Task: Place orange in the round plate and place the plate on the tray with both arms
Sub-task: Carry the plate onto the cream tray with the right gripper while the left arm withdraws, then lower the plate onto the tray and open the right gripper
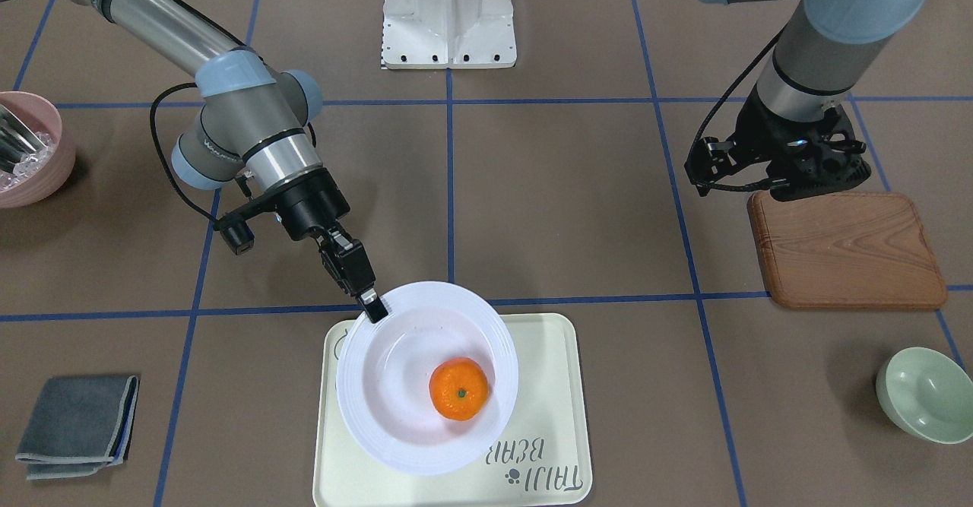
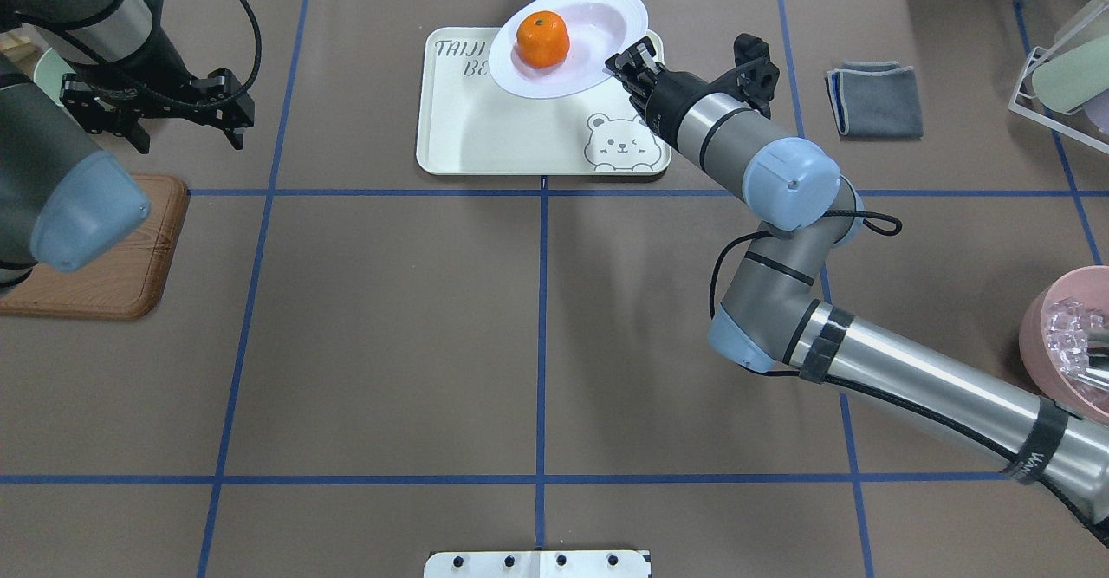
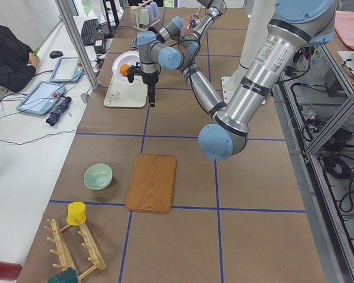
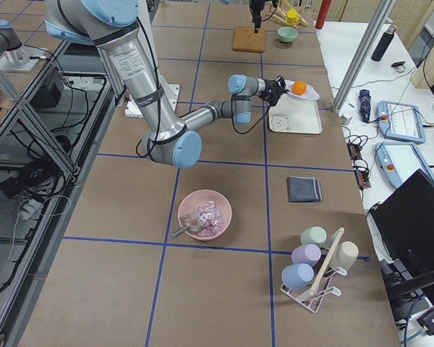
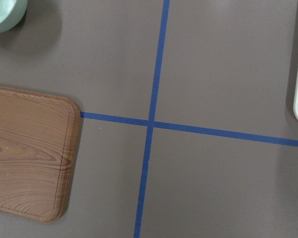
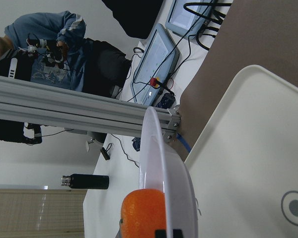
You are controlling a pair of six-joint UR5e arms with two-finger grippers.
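Observation:
The orange (image 1: 458, 389) lies in the round plate (image 1: 395, 408), a glossy white deep plate. My right gripper (image 1: 372, 308) is shut on the plate's rim at the robot-side edge. The exterior right view shows the plate (image 4: 307, 92) held a little above the cream tray (image 1: 547, 431), over the half with the lettering. In the right wrist view the plate (image 6: 164, 168) appears edge-on, with the orange (image 6: 144, 213) beside it. My left gripper (image 2: 186, 132) hangs open and holds nothing, off to the side above the far edge of a wooden board.
A brown wooden board (image 1: 844, 248) and a pale-green bowl (image 1: 927, 393) lie on my left side. A pink bowl (image 1: 26, 150) holding clear pieces and a folded grey cloth (image 1: 76, 425) lie on my right. A cup rack (image 4: 318, 264) and a seated person (image 3: 9, 53) are at the table's edges.

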